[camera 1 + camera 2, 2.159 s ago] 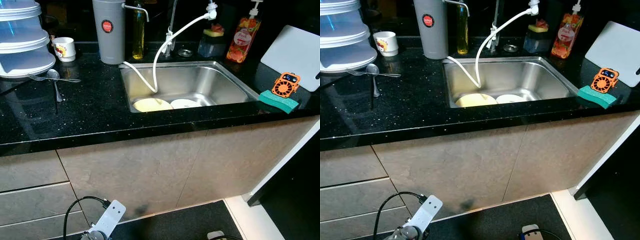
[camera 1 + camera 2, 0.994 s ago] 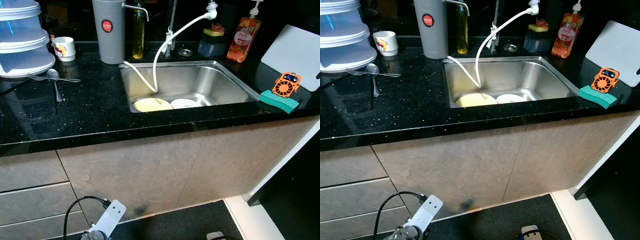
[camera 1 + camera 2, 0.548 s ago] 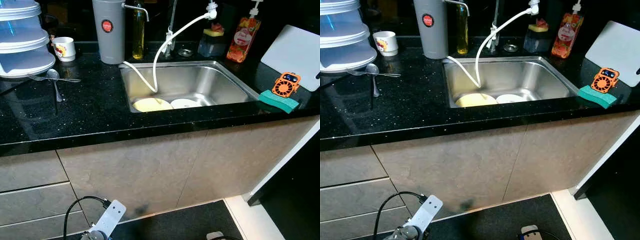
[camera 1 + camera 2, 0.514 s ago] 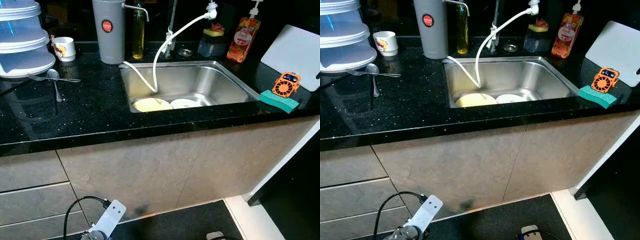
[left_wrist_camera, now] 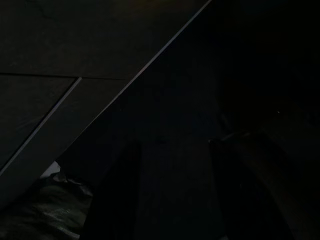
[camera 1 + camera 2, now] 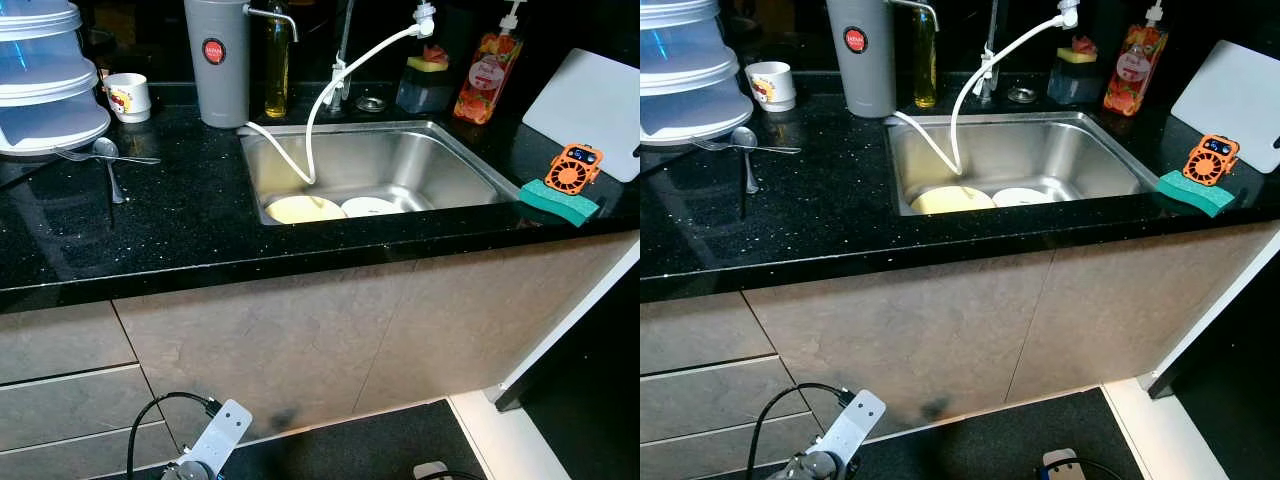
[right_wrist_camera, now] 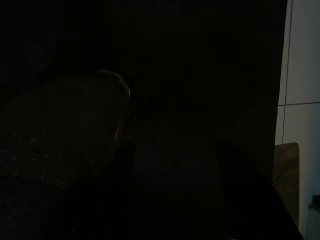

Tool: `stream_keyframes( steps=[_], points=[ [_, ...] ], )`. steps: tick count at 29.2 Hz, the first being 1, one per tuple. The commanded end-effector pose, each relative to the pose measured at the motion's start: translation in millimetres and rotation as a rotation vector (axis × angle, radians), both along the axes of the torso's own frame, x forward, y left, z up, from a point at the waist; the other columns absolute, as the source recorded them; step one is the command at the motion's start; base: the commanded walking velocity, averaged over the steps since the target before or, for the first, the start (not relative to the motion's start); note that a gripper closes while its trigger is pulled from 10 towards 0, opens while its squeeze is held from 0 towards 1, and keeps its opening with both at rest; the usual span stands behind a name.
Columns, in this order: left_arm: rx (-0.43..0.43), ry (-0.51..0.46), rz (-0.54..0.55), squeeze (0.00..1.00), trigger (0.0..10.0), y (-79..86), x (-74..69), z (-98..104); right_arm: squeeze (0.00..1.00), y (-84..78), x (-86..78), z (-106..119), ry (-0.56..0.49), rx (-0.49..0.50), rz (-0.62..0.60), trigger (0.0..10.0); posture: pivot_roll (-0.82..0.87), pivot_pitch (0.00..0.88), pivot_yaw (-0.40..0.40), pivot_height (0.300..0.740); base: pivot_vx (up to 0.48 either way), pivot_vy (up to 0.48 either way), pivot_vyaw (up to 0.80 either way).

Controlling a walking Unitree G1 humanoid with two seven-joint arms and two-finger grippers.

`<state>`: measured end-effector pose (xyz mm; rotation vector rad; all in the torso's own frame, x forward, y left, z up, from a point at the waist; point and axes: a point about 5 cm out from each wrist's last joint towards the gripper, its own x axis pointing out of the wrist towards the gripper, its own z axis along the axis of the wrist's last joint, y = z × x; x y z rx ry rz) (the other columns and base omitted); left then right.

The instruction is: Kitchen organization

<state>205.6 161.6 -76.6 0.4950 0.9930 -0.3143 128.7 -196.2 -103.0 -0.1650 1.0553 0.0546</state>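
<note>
Left gripper [image 5: 172,195] is seen dim in its wrist view, fingers parted, near the floor. Right gripper [image 7: 175,190]: likewise parted, idle. Head views: two round plates, pale yellow [image 6: 305,209] and white [image 6: 371,207], are noted in the steel sink [image 6: 470,168], well above both grippers.

A: What sort of place?

B: Home kitchen. Black speckled counter [image 6: 180,215] w/ a steel sink [image 6: 452,165] set in it, two plates [image 6: 305,209] lying in the basin, faucet w/ a white hose [image 6: 322,100] hanging into it.

A: Anything else that shows it?

B: Soap bottle [image 6: 486,75] & oil bottle [image 6: 276,65] along the counter's back edge, mug [image 6: 129,97] near the back left, spoon [image 6: 107,155] & fork beside stacked containers [image 6: 45,80]. Green sponge [image 6: 558,201] at the front right edge, white cutting board [image 6: 590,110] leaning behind it. Beige cabinet fronts & drawers [image 6: 60,385] below.
</note>
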Motion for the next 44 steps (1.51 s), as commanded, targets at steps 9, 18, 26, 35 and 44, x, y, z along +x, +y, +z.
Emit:
stream_keyframes(
  steps=[9,18,26,35,44],
  points=[
    [0.004,0.003,-0.009,0.00,10.0,-0.8,0.6,0,0.00,-4.6,-1.8,0,0.009,-0.008,0.005,10.0,-0.03,0.000,-0.044,0.740,0.000,0.000,0.00],
    [0.009,0.004,-0.014,0.00,10.0,0.5,-0.3,0,0.00,-3.3,-0.1,0,0.002,-0.007,0.002,10.0,-0.03,0.000,-0.039,0.740,0.000,0.000,0.00],
    [0.007,0.001,0.001,0.00,10.0,2.0,-1.0,0,0.00,-2.6,-1.4,0,0.004,-0.003,-0.008,10.0,-0.04,0.000,-0.032,0.740,0.000,0.000,0.00],
    [-0.123,-0.104,0.235,0.00,10.0,2.6,-2.3,0,0.00,-6.5,41.4,21,-0.253,0.077,-0.176,10.0,-0.03,0.000,-0.024,0.740,0.000,0.000,0.00],
    [-0.302,-0.351,0.275,0.00,10.0,55.8,20.0,34,0.00,1.8,69.0,55,-0.560,0.154,-0.071,10.0,-0.01,0.003,-0.033,0.740,0.000,0.000,0.00]
  ],
)
